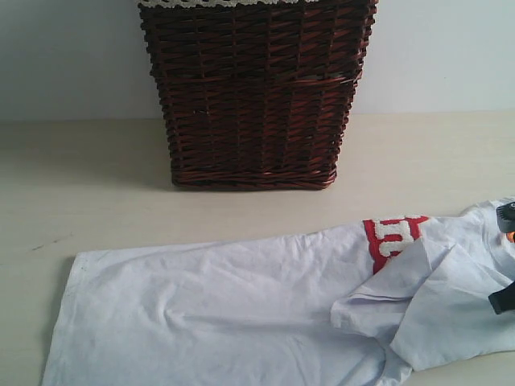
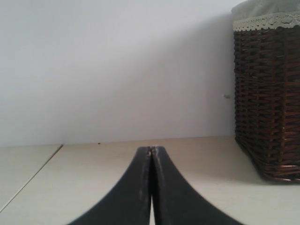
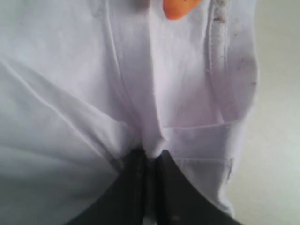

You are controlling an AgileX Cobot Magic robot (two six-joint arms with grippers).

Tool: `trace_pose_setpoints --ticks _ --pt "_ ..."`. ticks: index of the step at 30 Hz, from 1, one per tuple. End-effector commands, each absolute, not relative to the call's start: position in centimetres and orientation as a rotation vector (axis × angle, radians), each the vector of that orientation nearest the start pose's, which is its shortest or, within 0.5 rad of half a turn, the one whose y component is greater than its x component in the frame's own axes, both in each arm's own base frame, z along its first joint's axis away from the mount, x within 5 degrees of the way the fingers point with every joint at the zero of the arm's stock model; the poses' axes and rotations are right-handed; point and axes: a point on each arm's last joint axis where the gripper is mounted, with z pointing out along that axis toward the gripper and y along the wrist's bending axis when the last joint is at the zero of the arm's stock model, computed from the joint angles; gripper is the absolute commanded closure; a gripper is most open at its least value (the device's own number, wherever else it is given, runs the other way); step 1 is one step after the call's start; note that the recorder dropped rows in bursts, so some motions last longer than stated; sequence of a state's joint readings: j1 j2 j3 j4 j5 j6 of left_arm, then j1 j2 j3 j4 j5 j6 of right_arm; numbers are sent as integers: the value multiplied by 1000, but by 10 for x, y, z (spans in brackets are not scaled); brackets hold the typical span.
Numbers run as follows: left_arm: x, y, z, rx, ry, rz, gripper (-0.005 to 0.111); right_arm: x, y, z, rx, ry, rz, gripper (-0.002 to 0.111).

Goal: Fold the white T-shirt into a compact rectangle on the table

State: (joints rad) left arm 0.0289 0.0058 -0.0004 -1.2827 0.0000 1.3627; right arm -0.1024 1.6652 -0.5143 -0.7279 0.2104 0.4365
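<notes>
One white shirt (image 1: 225, 305) lies spread on the worktop (image 1: 96, 185), a flap folded over part of its one red band (image 1: 392, 239). The right tool (image 3: 151, 157) pinches a fold of it near the one orange tag (image 3: 180, 7). The left tool (image 2: 151, 149) is closed on nothing. One basket (image 1: 253, 96) stands behind the shirt.

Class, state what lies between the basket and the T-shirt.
Only bare table lies between basket and T-shirt; the exterior view shows it.
</notes>
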Motion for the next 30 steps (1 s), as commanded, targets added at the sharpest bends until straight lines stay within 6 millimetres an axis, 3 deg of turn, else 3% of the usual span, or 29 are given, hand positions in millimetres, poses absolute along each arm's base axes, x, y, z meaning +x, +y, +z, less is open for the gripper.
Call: trace_pose_setpoints --ticks 1,12,23,26,30 --pt "56 2 213 27 1484 79 107 229 -37 106 -231 2813 -287 108" --pt "56 2 213 27 1484 79 107 232 -34 149 -291 2586 -302 108" --pt "56 2 213 27 1484 79 107 237 -31 143 -320 2573 -262 108" --pt "56 2 213 27 1484 79 107 235 -33 142 -296 2598 -275 99" --pt "56 2 213 27 1484 79 107 234 -33 141 -235 2609 -257 73"
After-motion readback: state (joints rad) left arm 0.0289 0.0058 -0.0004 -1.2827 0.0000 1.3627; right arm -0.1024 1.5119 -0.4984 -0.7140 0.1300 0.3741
